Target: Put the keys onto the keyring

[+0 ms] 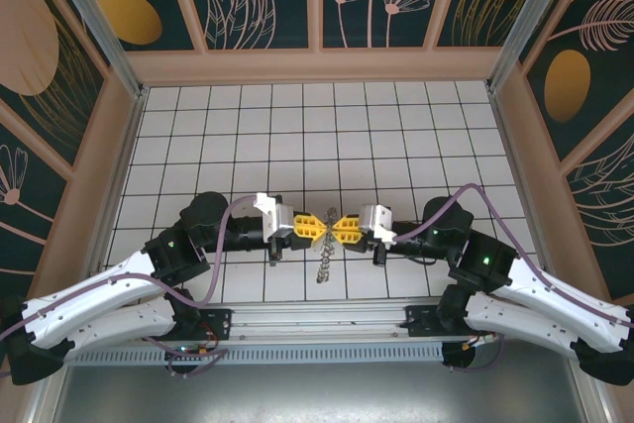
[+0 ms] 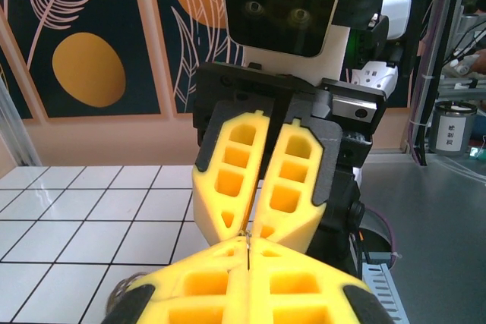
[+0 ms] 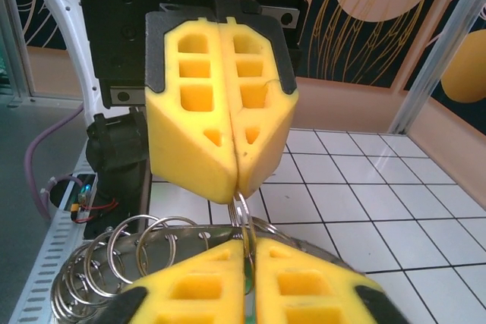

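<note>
- Top external view: the left tool (image 1: 322,228) was held high over the white tiled surface (image 1: 248,126), its yellow fingers pressed together with no gap.
- The right tool (image 1: 339,229) met the left tool tip to tip, its fingers likewise pressed together.
- The keyring (image 1: 323,264) showed as a dull metal string, starting just beyond the tips of the two tools, on the side away from the arm bases, and trailing between them toward the bases. Whether it hung or lay on the surface could not be told.
- Left wrist view: the left tool (image 2: 248,246) sat at the bottom of the picture, its fingers shut along one thin seam.
- The right tool (image 2: 248,227) stood straight across from the left tool, upright, its tips touching the left tool's tips and its fingers closed.
- What was pinched at that joint was too thin to make out here.
- Right wrist view: the left tool (image 3: 239,191) pointed down and was shut tight, with a thin wire ring coming out of its tip.
- The right tool (image 3: 250,252) sat directly under the left tool's tip and was shut on the same ring.
- The keyring (image 3: 76,286) fanned out as a coil of silvery loops, below the left tool and off to one side of it, next to the right tool's fingers.
</note>
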